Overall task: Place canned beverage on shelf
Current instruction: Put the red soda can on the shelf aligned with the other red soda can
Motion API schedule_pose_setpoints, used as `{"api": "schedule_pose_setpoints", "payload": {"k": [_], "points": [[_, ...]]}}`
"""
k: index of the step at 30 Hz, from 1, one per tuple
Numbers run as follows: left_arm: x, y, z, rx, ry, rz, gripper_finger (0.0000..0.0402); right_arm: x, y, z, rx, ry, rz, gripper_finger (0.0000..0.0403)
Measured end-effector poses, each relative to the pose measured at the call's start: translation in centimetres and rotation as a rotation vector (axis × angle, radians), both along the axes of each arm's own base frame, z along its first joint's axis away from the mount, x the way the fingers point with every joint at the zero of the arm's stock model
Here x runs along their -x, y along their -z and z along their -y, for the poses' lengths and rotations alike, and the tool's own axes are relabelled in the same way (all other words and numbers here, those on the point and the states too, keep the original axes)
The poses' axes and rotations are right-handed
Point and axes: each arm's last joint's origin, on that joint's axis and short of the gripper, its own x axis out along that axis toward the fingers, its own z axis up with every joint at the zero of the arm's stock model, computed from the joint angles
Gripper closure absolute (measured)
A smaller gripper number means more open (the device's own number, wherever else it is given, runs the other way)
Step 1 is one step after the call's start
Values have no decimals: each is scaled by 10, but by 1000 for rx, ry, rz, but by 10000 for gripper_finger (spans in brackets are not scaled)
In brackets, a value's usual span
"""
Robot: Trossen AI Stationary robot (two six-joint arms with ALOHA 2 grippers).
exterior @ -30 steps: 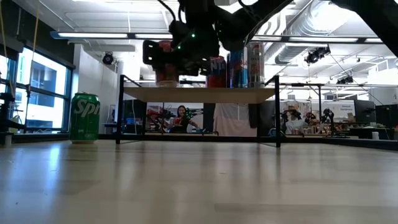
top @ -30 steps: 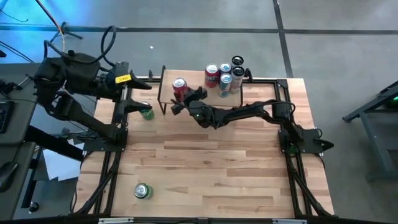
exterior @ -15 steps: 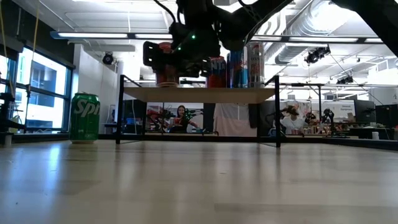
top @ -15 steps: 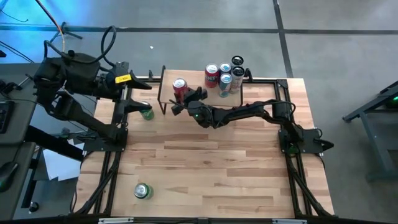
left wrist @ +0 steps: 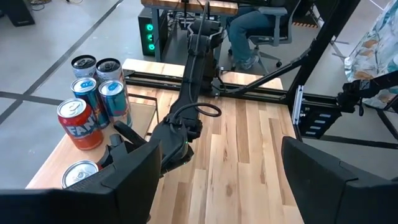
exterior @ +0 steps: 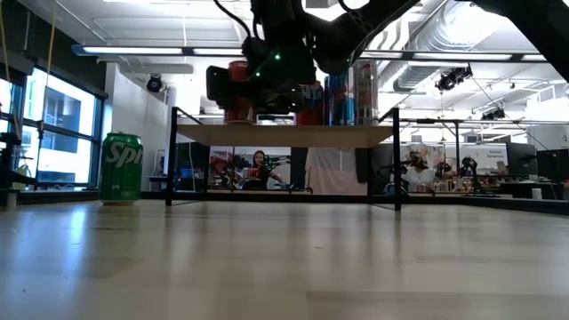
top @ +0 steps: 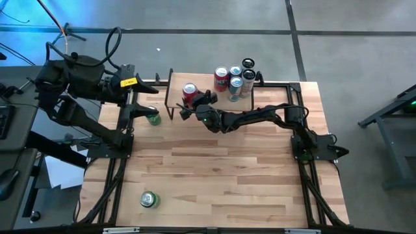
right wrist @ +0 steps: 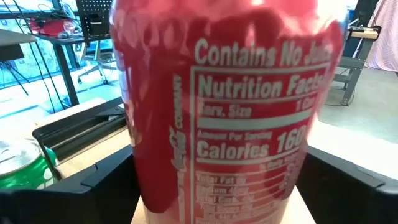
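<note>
Now the red can [top: 189, 91] is stood on the shelf [top: 174, 99], at the end away from the five cans [top: 235, 78] already grouped there, and the release looks under way: the right gripper [top: 196, 104] is seen with its fingers spread either side of the can, barely clear of it. Next, a straight pull-back without a knock is called for. Only from the right wrist is that slack shown; only from table height is the can's base seen on the board. The left gripper [left wrist: 211, 180] is parked wide apart at the table's left edge

Dark jointed arms [top: 253, 118], yellow wrist label [top: 129, 82]
</note>
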Motion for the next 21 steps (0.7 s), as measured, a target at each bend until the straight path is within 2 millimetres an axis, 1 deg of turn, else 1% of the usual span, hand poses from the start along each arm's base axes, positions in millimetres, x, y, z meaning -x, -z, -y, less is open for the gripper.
{"api": "schedule_pose_setpoints", "payload": {"k": [13,18,21], "points": [[0,0,0,-14,7,-1,117,0,0,0,5,-1,-6,43],[0,0,0,-27,7,-2,117,-1,0,-6,7,-14,-9,43],[0,0,-2,-49,-38,0,117,-1,-1,-10,28,-26,-37,43]]}}
